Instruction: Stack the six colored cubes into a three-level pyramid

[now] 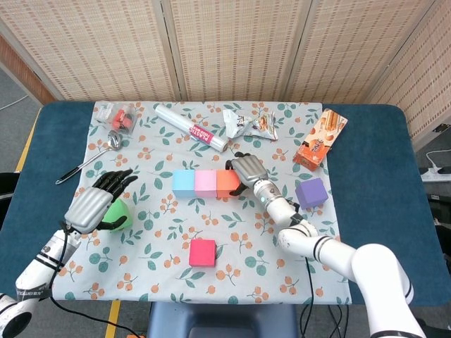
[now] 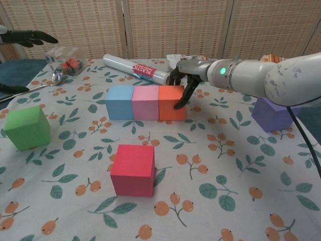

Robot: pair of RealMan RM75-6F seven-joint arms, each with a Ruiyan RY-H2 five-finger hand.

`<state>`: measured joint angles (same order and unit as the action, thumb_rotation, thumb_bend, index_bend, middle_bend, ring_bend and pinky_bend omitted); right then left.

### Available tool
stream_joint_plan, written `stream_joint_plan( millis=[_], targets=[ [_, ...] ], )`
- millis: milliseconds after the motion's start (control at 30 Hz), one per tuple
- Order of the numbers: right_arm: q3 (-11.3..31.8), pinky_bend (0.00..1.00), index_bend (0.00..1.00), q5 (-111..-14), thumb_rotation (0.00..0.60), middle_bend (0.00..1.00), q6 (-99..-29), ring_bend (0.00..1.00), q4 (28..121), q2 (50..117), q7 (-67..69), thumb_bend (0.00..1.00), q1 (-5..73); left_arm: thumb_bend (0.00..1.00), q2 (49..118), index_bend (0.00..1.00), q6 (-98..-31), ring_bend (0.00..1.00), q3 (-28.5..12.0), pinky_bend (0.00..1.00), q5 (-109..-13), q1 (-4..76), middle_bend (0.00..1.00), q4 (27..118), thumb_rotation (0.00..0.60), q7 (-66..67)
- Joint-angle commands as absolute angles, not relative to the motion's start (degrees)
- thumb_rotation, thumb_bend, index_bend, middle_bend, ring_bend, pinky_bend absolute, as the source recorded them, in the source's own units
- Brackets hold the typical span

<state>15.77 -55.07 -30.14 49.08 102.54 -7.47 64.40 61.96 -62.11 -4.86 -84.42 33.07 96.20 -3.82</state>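
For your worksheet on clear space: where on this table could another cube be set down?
Bare cloth lies between the red cube and purple cube. Crowded: the blue cube, pink cube, orange cube row with the right robot hand.
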Motion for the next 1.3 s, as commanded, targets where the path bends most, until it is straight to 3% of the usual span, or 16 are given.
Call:
stream_joint_plan(
  millis=[33, 167, 400, 467, 700, 933, 1300],
  targets=[
    [15.71, 0.33, 0.5, -55.16, 0.6, 0.49, -30.13, 0.23, 48.87, 102.73, -7.54, 0.28, 64.45, 0.31, 61.98, 0.0, -62.16, 0.0, -4.83, 0.08, -84.55, 33.02, 0.0, 96.15, 0.6, -3.91],
    [15.58, 0.32, 0.44, -54.96, 0.6, 0.49, -29.91, 0.2, 48.76, 102.88, -7.85, 0.28, 64.45, 0.31, 62.03, 0.0, -62.18, 0.0, -4.84, 0.08, -84.66, 32.98, 0.0, 96.04, 0.6, -3.99],
    [15.24, 0.24, 0.04, -54.6, 0.6, 0.3, -29.75, 0.09, 50.57, 101.95, -8.54, 0.28, 64.14, 0.31, 62.0, 0.0, -62.36, 0.0, -4.88, 0.08, -84.81, 32.86, 0.0, 96.24, 0.6, -3.85],
    [15.14, 0.23, 0.01, -54.42, 0.6, 0.27, -29.93, 0.08, 51.47, 101.49, -8.82, 0.28, 63.97, 0.31, 61.96, 0.0, -62.44, 0.0, -4.89, 0.08, -84.91, 32.84, 0.0, 96.41, 0.6, -3.69],
    [14.98, 0.17, 0.0, -53.97, 0.6, 0.15, -32.77, 0.01, 59.57, 96.11, -9.78, 0.28, 61.8, 0.31, 61.58, 0.0, -62.69, 0.0, -4.87, 0.08, -85.31, 32.75, 0.0, 97.21, 0.6, -3.04],
    [13.87, 0.17, 0.0, -53.04, 0.6, 0.14, -37.95, 0.01, 76.22, 82.74, -10.75, 0.28, 56.1, 0.31, 61.73, 0.0, -61.79, 0.0, -5.15, 0.08, -83.24, 32.7, 0.0, 95.63, 0.6, -1.62],
    [10.83, 0.17, 0.0, -60.77, 0.6, 0.14, -54.62, 0.01, 97.44, 62.44, -6.43, 0.28, 40.91, 0.3, 63.7, 0.05, -55.74, 0.0, -4.25, 0.08, -76.35, 33.07, 0.01, 92.93, 0.6, 0.8]
  ],
)
